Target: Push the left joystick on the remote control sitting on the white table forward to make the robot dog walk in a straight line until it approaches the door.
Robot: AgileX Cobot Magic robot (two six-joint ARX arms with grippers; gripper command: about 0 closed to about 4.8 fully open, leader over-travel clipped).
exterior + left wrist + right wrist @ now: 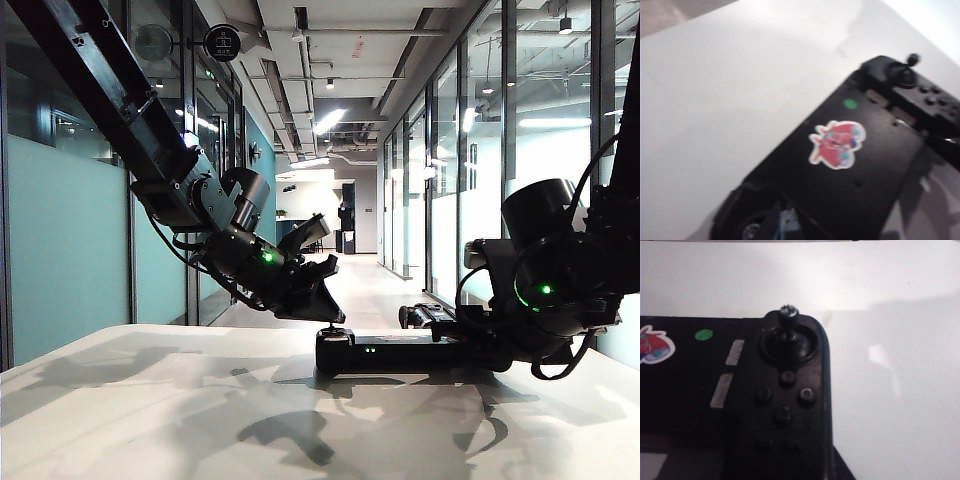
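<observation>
The left gripper presses down at centre frame on the left joystick; its opening is hidden. The right gripper, apparently clamping the remote control, sits centre-right on the bench.

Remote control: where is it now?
Exterior view: the remote control lies on the white table, right of centre near the far edge, left gripper over its left end, right gripper at its right end.

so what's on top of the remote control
On the remote control: a pinkish sticker, a green light, one stick and round buttons. The left pincer hangs over its other end, hiding what lies there.
</observation>
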